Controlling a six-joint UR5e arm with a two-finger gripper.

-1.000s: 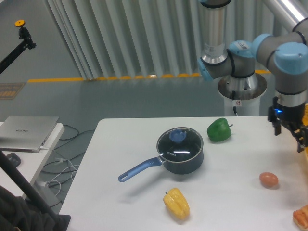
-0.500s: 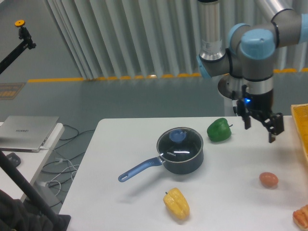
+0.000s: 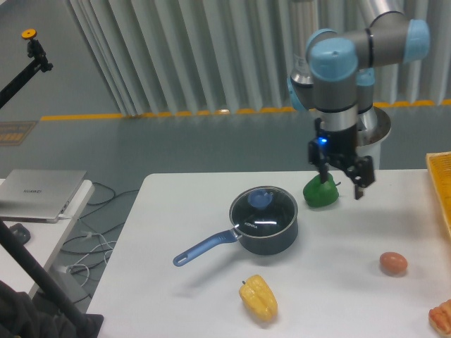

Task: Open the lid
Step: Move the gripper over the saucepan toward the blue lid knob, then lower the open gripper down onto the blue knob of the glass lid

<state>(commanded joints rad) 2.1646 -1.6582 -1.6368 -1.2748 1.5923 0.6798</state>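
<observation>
The lid (image 3: 265,210), a clear glass disc with a thin metal rim and a blue knob, rests on a dark saucepan (image 3: 271,239) whose blue handle points to the lower left. My gripper (image 3: 342,184) hangs open above the table to the right of the pot, just over a green pepper (image 3: 320,193). Nothing is between its fingers.
A yellow pepper (image 3: 258,298) lies in front of the pot. To the right sit a brown egg (image 3: 393,263), an orange item (image 3: 442,317) at the frame edge and a yellow crate (image 3: 442,184). A laptop (image 3: 39,193) rests on a side table at the left.
The arm has swung left across the table, from the right edge to just above the green pepper. The gripper stays open and the lid has not moved.
</observation>
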